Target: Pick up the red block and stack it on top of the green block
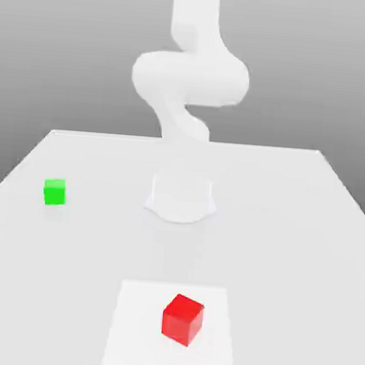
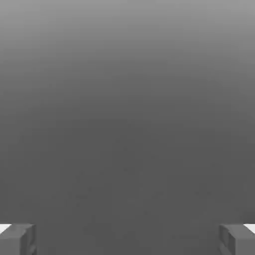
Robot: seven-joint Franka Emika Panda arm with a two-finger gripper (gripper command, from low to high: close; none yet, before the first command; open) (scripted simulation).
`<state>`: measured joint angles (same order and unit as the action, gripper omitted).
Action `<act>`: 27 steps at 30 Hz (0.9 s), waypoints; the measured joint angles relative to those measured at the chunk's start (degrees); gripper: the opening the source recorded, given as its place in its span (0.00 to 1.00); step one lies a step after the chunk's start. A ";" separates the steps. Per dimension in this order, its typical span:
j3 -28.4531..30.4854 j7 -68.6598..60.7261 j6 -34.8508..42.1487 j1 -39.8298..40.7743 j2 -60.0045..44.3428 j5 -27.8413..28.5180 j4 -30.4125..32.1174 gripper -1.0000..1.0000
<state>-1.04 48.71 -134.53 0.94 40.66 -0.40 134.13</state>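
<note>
Bench (image 1: 306,226): a broad white slab carrying everything; the arm's base stands at its middle, toward the far edge.
Arm (image 1: 190,74): white, folded up high above its base, well clear of both cubes. I judge it is simply parked before any reach.
Claw (image 2: 127,239): jaws spread wide in the hand view, with nothing between the two grey fingertips (image 2: 17,239), only plain grey ground beyond. Open and empty, ready for a first grab, by my reckoning.
Pale square (image 1: 172,328): a lighter patch at the near edge of the bench, under the red cube.
Red block (image 1: 182,319): resting on that patch, near edge, slightly toward the exterior view's right. It is a cube, so no long axis; it sits turned, a corner edge facing the viewer.
Green block (image 1: 54,192): on the exterior view's left, well apart from the red, sitting flat with one face nearly square to the viewer, top bare for stacking.
</note>
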 joint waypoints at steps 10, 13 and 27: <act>-4.01 12.83 -11.21 2.92 -21.15 -0.14 9.55 0.50; -4.98 16.89 -14.51 3.54 -27.38 0.20 12.36 0.50; -2.58 30.85 -33.49 1.17 -56.26 4.97 18.34 0.00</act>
<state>-3.62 79.57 -168.03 2.11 -15.60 4.57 152.47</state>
